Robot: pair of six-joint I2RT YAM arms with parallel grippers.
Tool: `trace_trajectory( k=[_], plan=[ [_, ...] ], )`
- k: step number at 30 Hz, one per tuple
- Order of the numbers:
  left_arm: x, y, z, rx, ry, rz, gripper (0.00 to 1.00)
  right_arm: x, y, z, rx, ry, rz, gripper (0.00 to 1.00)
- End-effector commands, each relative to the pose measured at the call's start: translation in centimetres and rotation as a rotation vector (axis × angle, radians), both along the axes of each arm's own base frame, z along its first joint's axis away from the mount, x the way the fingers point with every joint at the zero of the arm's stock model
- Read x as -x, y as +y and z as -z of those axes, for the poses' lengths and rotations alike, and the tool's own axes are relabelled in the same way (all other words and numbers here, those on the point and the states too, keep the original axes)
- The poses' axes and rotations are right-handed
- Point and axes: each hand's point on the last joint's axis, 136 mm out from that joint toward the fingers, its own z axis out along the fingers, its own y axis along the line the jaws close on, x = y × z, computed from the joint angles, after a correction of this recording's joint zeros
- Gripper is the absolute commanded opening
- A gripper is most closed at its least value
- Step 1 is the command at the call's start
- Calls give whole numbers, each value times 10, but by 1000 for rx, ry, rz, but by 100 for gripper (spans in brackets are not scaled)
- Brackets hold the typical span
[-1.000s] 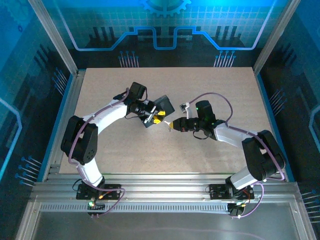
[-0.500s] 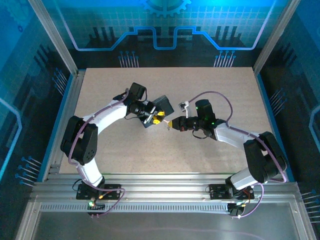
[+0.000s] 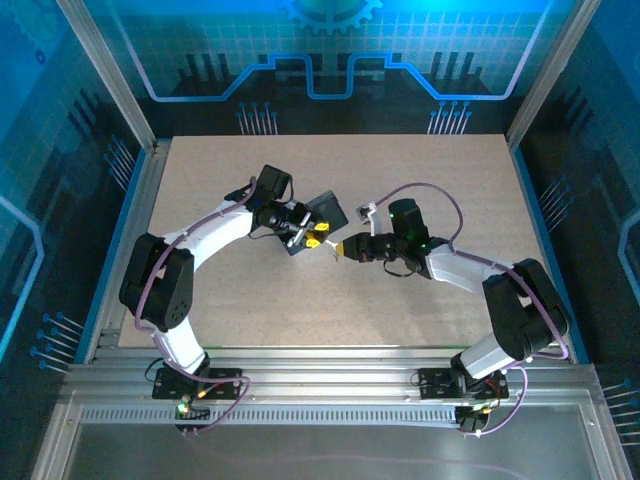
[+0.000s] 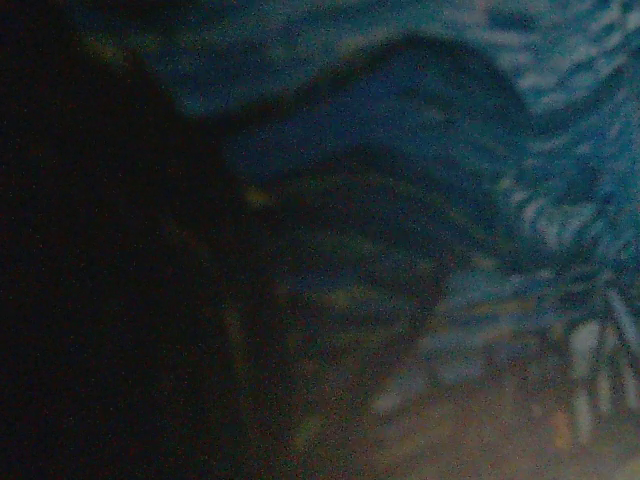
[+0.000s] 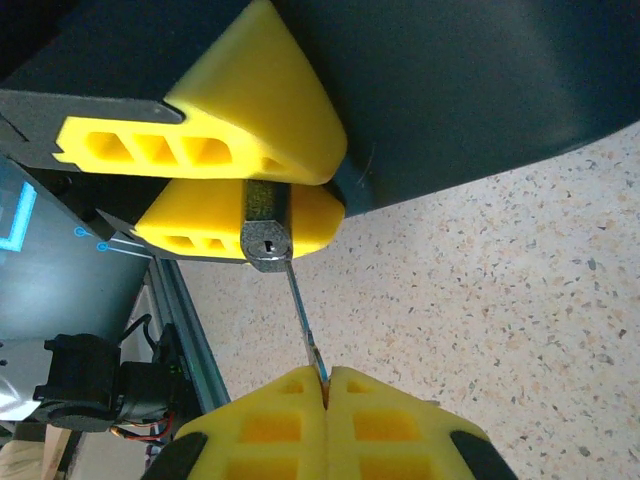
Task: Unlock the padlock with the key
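My left end effector (image 3: 313, 238) is clamped on the padlock (image 3: 328, 211) over the middle of the desk (image 3: 430, 170), presenting its keyway cylinder (image 5: 265, 238) to the other arm. My right end effector (image 5: 326, 385) is pinched tight on the key (image 5: 303, 322), blade pointing outward. The tip is beside the lock's edge and has not entered the keyway. I judge this to be the insertion step.
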Motion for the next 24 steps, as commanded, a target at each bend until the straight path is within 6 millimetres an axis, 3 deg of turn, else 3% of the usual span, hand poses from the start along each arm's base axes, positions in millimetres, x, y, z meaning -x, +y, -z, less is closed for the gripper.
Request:
trace_trajectory(
  k=[1, 9, 24],
  plan=[
    [0, -2, -21, 44, -56, 10, 0, -5, 10, -16, -35, -45, -25, 0],
    [-1, 0, -16, 31, -52, 6, 0, -2, 10, -18, -35, -51, -32, 0],
    [0, -2, -25, 45, -67, 9, 0, -12, 18, -23, -49, -52, -39, 0]
  ],
)
